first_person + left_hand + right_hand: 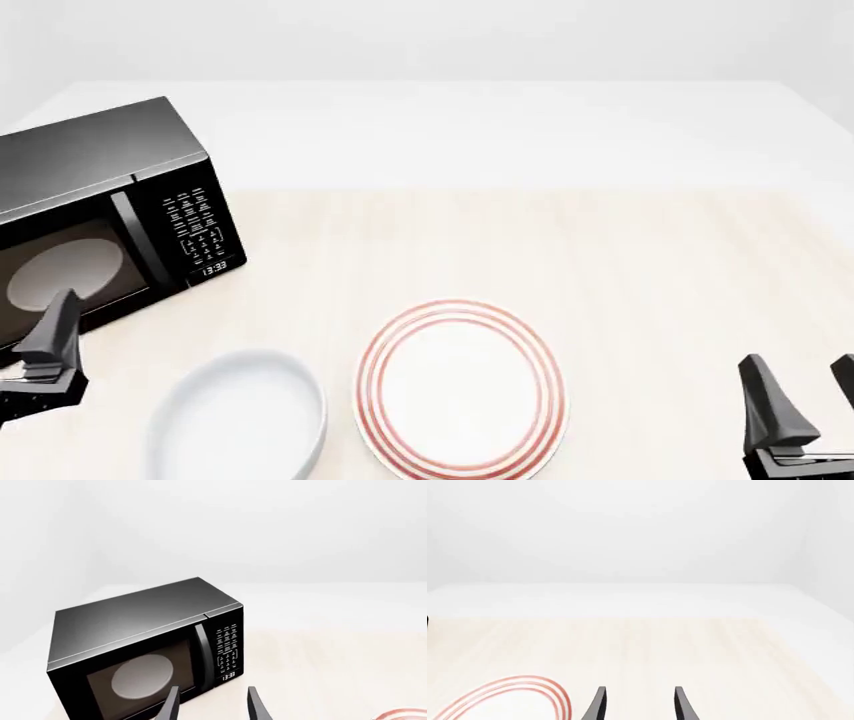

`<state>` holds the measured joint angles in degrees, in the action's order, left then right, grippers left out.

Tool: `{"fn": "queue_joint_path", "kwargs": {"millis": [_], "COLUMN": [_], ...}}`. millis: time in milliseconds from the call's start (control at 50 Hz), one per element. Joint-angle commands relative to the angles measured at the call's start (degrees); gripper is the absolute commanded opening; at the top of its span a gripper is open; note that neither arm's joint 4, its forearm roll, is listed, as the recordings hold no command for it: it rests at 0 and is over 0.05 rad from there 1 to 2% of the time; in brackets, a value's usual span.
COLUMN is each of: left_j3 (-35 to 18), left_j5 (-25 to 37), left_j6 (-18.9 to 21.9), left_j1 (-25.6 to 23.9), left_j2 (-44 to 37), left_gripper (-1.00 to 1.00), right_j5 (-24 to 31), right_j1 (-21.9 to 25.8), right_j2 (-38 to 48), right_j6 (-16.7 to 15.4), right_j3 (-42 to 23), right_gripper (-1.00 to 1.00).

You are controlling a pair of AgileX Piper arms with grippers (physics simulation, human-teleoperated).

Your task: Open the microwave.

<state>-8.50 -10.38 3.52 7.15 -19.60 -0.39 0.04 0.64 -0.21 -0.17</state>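
The microwave (94,215) is a glossy black box at the table's far left, its dark glass door shut. Its vertical handle (130,240) stands next to the keypad (198,225), with a small display below. In the left wrist view the microwave (133,635) fills the lower part, with the handle (203,652) ahead of my left gripper (212,705), which is open, empty and short of the door. One of its fingers (54,335) shows in the front view. My right gripper (801,370) is open and empty at the near right, far from the microwave; it also shows in its own wrist view (639,705).
A white plate with red rings (461,390) lies at the near middle of the table. A white bowl (240,420) sits to its left, just right of my left gripper. The plate's rim (507,695) shows in the right wrist view. The tabletop (641,260) is light wood.
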Motion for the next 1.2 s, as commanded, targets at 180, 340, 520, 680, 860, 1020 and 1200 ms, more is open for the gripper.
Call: {"fn": "queue_joint_path", "kwargs": {"millis": [180,340,520,680,860,1020,1200], "left_j3": [-0.4,-1.2,-1.1,-2.3,-3.3,-3.5,-4.1], "left_j5": [-8.6,-11.0,-16.6,-23.5,-27.9,-31.4,-34.9], "left_j6": [-1.6,-1.2,-1.4,-2.5,-2.6,-2.9,-2.1], "left_j1": [1.4,1.5,0.9,1.0,1.1,1.8,2.3], "left_j2": [-9.9,-14.4,-21.0,-29.0,-35.3,-40.1,-45.5], "left_gripper": [1.0,1.0,1.0,1.0,1.0,1.0,1.0], "right_j5": [0.2,0.2,0.2,-0.1,-0.1,-0.1,-0.1], "right_j1": [0.0,0.0,0.0,0.0,0.0,0.0,0.0], "right_j2": [-0.2,-0.2,-0.2,0.1,0.1,0.1,0.1], "right_j6": [0.0,0.0,0.0,0.0,0.0,0.0,0.0], "right_j3": [0.0,0.0,0.0,0.0,0.0,0.0,0.0], "right_gripper": [1.0,1.0,1.0,1.0,1.0,1.0,1.0]}}
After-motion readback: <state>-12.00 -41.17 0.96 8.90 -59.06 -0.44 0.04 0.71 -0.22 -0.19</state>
